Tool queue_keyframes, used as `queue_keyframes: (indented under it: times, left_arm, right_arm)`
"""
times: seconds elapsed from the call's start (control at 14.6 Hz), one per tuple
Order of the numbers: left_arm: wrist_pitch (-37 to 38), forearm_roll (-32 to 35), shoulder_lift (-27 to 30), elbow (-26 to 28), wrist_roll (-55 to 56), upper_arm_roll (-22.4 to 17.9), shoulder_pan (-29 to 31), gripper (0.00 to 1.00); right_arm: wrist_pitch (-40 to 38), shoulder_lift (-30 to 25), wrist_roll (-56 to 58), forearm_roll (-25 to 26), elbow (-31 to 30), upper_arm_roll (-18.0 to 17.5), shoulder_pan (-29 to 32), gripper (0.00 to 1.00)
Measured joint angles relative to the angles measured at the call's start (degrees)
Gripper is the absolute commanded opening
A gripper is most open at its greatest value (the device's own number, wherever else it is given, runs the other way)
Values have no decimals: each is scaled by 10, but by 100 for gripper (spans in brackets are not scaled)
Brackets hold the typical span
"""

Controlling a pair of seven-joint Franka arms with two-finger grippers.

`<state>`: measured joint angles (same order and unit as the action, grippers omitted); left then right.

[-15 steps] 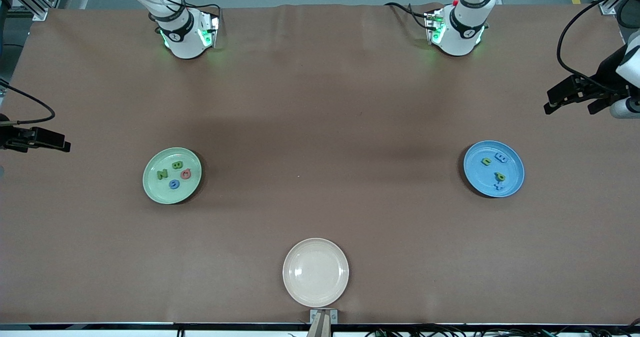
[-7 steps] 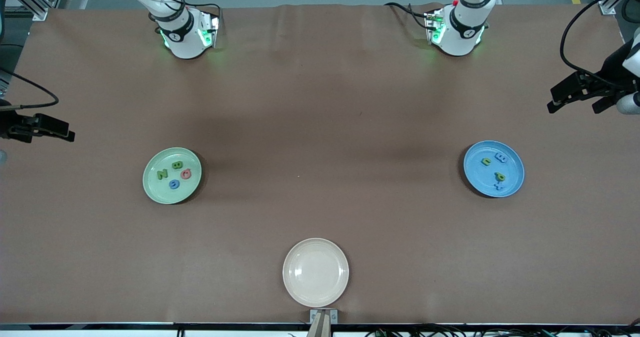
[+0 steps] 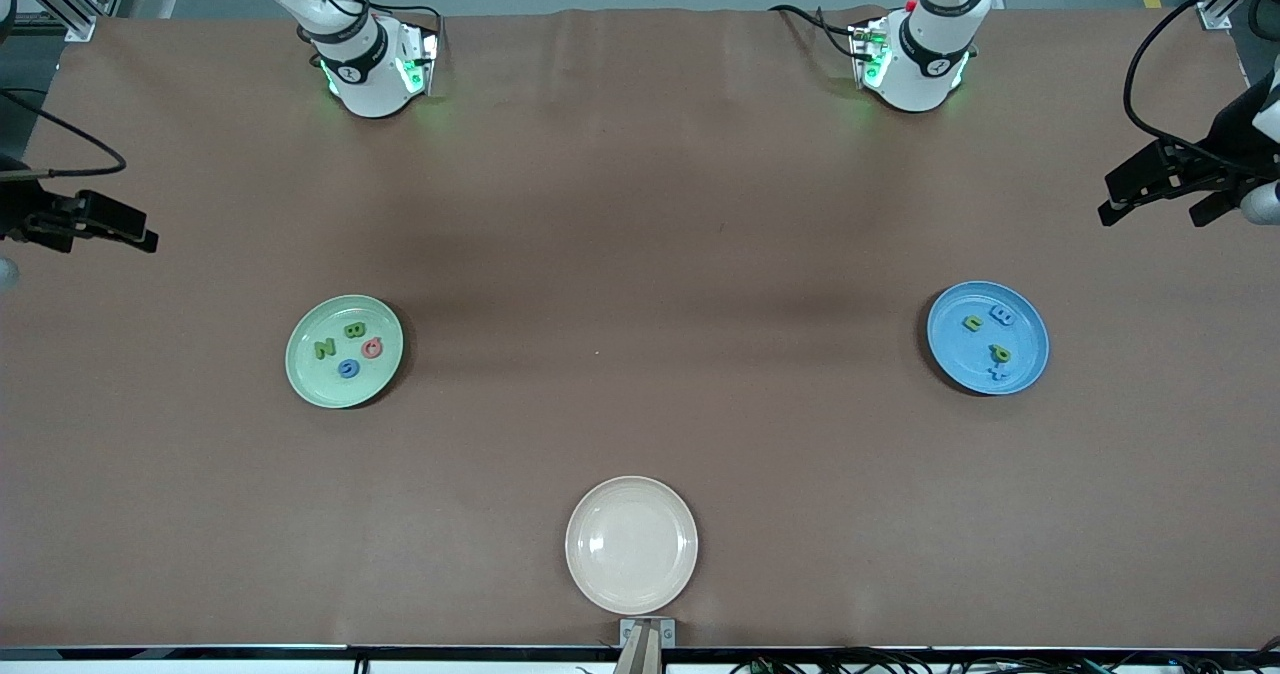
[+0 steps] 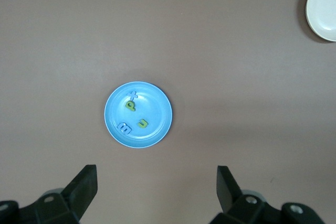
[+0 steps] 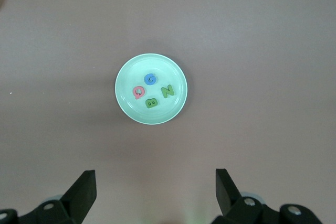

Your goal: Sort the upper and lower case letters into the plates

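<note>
While both arms hang high at the two ends of the table (image 3: 640, 204), the cream plate (image 3: 631, 544) lies nearest to the front camera, in the middle of the table's edge, well apart from both grippers.

Farther from the camera lie the two task plates. The mint green plate (image 3: 344, 351) is toward the right arm's end. It holds four letters: a green N (image 3: 324, 348), a green B (image 3: 353, 331), a pinkish red letter (image 3: 372, 348) and a blue G (image 3: 348, 368). In the right wrist view this plate (image 5: 151, 88) sits ahead of the right gripper (image 5: 155, 192), between the lines of its two fingers, and the jaws stand wide apart with nothing between them.

The sky blue plate (image 3: 988, 337) is toward the left arm's end. It holds a small green letter (image 3: 972, 323), a blue m (image 3: 1001, 315), a green p (image 3: 1000, 353) and a blue plus (image 3: 997, 372). In the left wrist view this plate (image 4: 138, 114) lies ahead of the left gripper (image 4: 156, 192), nearer to one finger than to the other. These jaws also are spread wide and carry nothing.

In the front view the right gripper (image 3: 120, 229) and the left gripper (image 3: 1160, 189) are each over the table's end, well apart from their plates.
</note>
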<state>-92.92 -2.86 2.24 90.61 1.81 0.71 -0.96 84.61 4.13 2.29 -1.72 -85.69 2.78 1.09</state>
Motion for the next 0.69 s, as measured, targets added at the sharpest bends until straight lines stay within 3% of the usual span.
queue_keyframes:
  times: [0.69]
  left_arm:
    - [0, 0, -8, -7, 0, -1, 0, 100]
  right_arm:
    - [-10, -57, -3, 0, -37, 1, 0, 100]
